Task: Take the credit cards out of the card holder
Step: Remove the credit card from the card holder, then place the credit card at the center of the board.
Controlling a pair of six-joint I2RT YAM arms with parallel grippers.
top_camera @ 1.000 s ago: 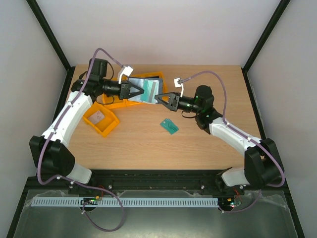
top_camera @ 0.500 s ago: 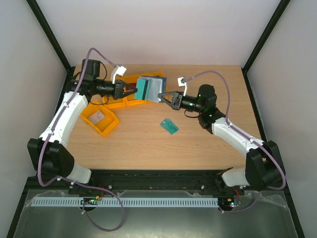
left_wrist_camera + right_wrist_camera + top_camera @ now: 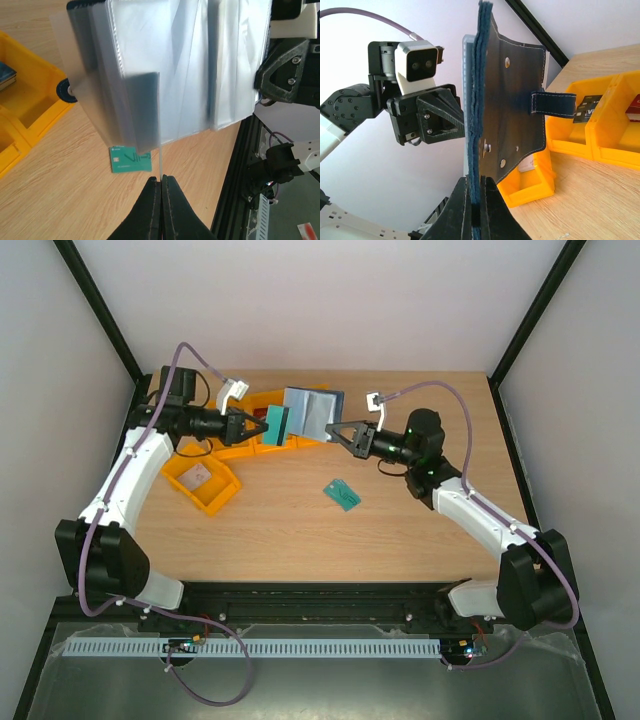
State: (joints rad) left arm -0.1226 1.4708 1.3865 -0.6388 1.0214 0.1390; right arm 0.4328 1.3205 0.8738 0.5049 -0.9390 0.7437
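From where I stand, the card holder (image 3: 312, 412) hangs open in the air at the upper middle of the overhead view. The right gripper (image 3: 331, 430) reaches in from the right with its jaws closed flat on the holder's lower edge. In that arm's wrist view the navy booklet stands straight up out of the fingers. The left gripper (image 3: 263, 426) faces it from the left of the frame, jaws clamped tight on the near edge of a credit card (image 3: 278, 423) that looks teal from above. That card lies straight ahead of the left claw, its long axis across the fingers and roughly alongside the holder's left edge. It sits just beside that edge or touching it, and I cannot tell whether its far edge is clear of the clear sleeve. The next move, I'd judge, is a straight pull leftward, with the right arm only bracing. The orange bins (image 3: 222, 498) sit near the left claw, and a lone teal-green card (image 3: 343, 494) lies well apart, lower centre.
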